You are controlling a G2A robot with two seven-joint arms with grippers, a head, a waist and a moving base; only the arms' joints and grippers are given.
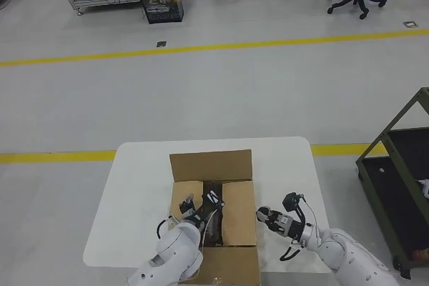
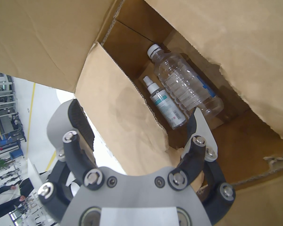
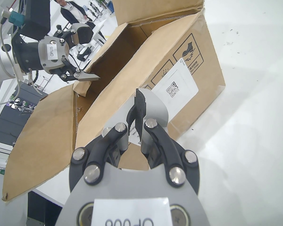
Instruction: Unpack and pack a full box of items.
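Left gripper (image 2: 134, 106), spread wide, is straddling a flap (image 2: 113, 88) of the cardboard box (image 1: 211, 166) on the table (image 1: 129, 200), above two bottles (image 2: 184, 83) inside; right gripper (image 3: 138, 109), pinched together, is hovering beside it.

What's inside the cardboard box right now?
A clear plastic bottle and a small spray bottle lie side by side on the floor of the box. The flaps hide the rest of the inside.
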